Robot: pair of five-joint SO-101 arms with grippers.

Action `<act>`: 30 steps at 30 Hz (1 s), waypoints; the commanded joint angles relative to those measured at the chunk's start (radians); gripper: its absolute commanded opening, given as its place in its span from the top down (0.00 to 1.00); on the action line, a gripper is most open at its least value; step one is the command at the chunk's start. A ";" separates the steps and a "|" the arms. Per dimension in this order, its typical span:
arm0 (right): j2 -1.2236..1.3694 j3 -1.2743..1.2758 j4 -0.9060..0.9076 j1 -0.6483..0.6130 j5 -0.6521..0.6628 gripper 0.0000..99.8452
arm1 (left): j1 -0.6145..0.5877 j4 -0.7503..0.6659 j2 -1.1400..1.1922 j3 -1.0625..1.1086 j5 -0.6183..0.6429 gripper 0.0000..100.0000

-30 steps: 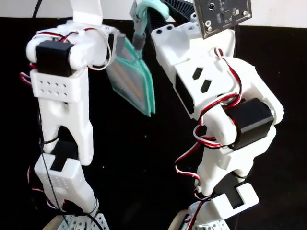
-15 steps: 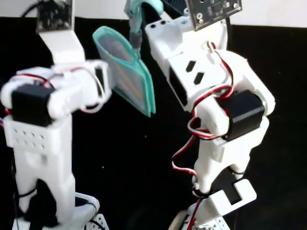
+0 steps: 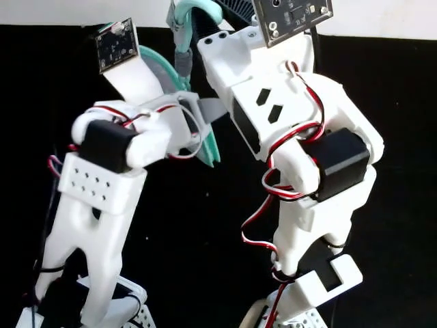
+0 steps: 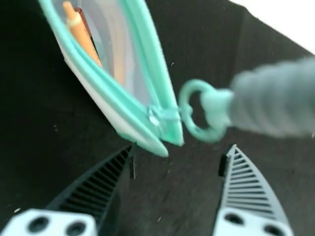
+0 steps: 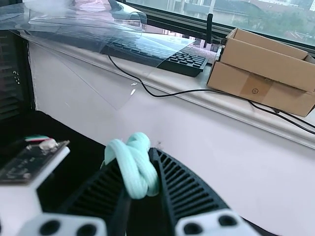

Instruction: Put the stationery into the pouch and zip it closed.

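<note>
Left end effector [image 4: 181,150]: fingers spread apart, holding nothing. Right end effector [image 5: 135,160]: clamped on the knotted teal cord [image 5: 134,169].

You see the pouch [image 4: 123,73] in the air above the black bench [image 3: 191,239], hung from that cord by its zipper pull ring [image 4: 197,118]. Its long axis slants. The corner with the slider [image 4: 155,117] is the end nearest the left end effector, just ahead of the open tips and apart from both fingers, and the body runs away from them. The two teal lips lie side by side and meet at the slider. An orange pen [image 4: 81,32] lies inside along the long axis, seen through the clear side.

In the high view the pouch sits between the two arms. The left arm [image 3: 102,178] covers most of it, leaving you a teal edge above the wrist and the lower corner pointing down at the bench. The right arm [image 3: 321,157] stands just beside that corner. A strip of dark bench shows between the arms below the pouch, and its far edge meets a white surface [image 3: 382,17] behind them.
</note>
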 commanded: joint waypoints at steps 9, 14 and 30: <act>-0.002 -0.038 -0.025 -0.007 0.011 0.99 | -0.091 -0.307 -0.033 0.220 0.021 0.73; -0.002 -0.038 -0.019 -0.007 0.011 0.99 | -0.131 -0.391 -0.028 0.280 0.021 0.73; -0.002 -0.085 -0.016 0.039 0.012 0.99 | -0.254 -0.420 -0.036 0.371 -0.256 0.86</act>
